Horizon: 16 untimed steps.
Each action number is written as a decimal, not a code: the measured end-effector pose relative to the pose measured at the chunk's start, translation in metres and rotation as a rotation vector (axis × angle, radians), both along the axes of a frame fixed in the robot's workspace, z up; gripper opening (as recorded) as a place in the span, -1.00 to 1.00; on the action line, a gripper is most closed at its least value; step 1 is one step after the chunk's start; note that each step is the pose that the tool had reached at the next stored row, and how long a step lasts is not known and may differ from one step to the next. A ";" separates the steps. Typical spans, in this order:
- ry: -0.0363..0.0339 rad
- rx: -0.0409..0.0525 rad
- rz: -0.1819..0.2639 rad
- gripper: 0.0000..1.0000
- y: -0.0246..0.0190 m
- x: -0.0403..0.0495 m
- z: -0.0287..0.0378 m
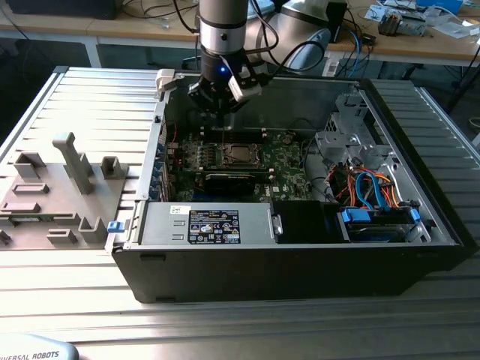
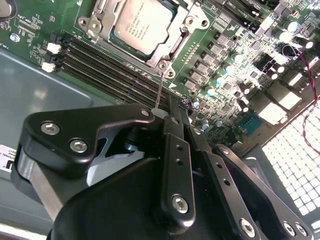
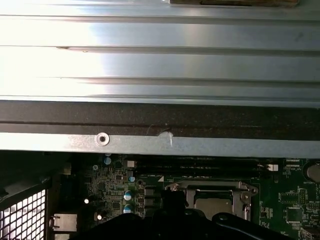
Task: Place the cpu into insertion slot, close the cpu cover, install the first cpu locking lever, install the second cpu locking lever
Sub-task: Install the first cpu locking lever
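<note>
The cpu (image 2: 141,21), a small flat square chip with a silvery-grey metal top, is lying in the insertion slot (image 2: 175,46), the small square black socket with a thin silvery border, on the green circuit board (image 2: 35,22). The cpu cover (image 2: 111,37), a thin square silvery metal frame plate with a large cut-out, is lying flat around the chip. A thin silvery wire lever (image 2: 159,90) is standing up from the corner of the cover toward the black gripper (image 2: 169,114). In the second wrist view the jaws are pressed close together, and the lever's end is meeting them; whether they are pinching it cannot be told.

In the exterior view the gripper (image 1: 219,112) is hanging inside the open black computer case (image 1: 300,274), just above the socket (image 1: 238,154). The case is lying on its side on a grey ribbed metal table (image 1: 90,90). A grey plastic fixture (image 1: 52,191) is sitting on the table at the exterior view's left, apart from the case.

In the first wrist view the chip (image 3: 215,205) is showing below the case's metal rim (image 3: 160,144).
</note>
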State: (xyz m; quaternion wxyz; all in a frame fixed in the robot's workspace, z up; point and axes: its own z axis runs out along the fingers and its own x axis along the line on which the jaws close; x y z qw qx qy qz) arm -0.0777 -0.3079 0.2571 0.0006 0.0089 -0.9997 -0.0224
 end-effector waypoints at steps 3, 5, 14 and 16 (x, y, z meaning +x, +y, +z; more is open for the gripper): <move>0.0000 -0.0012 0.000 -0.79 0.0000 0.0014 -0.0003; 0.0000 -0.0014 0.000 -0.79 0.0000 0.0024 -0.0004; 0.0000 -0.0025 0.000 -0.79 0.0000 0.0075 -0.0012; 0.0000 -0.0025 0.000 -0.79 0.0000 0.0083 -0.0014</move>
